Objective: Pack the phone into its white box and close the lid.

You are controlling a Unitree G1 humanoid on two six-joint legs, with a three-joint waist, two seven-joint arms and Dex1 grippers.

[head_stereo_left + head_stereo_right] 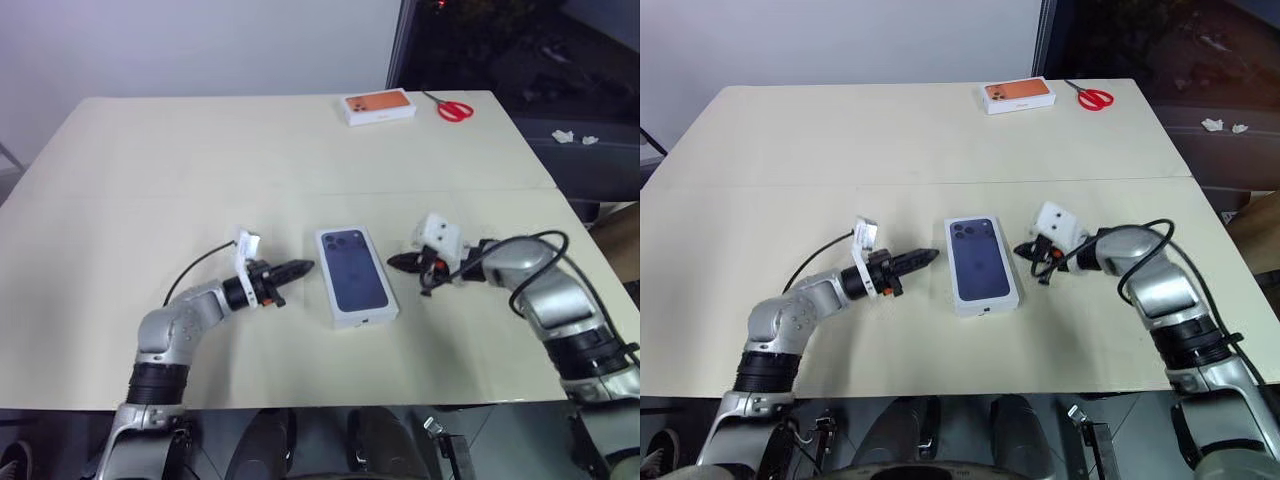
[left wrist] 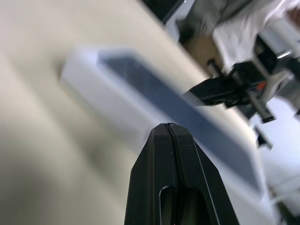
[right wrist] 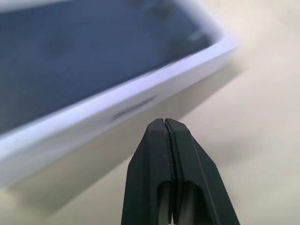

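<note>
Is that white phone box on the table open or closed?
Closed: the lid, printed phone picture up, covers the whole box, lying flat on the table.

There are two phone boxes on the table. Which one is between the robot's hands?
The white box with the dark blue phone picture on its lid, lying between the left hand and right hand. The orange-topped box sits at the far edge by the red scissors.

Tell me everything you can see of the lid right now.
The lid is white cardboard, its top printed with a dark blue phone picture showing a camera cluster. It sits closed and flat on the beige table, between the two shut hands, left hand and right hand, neither touching it.
</note>
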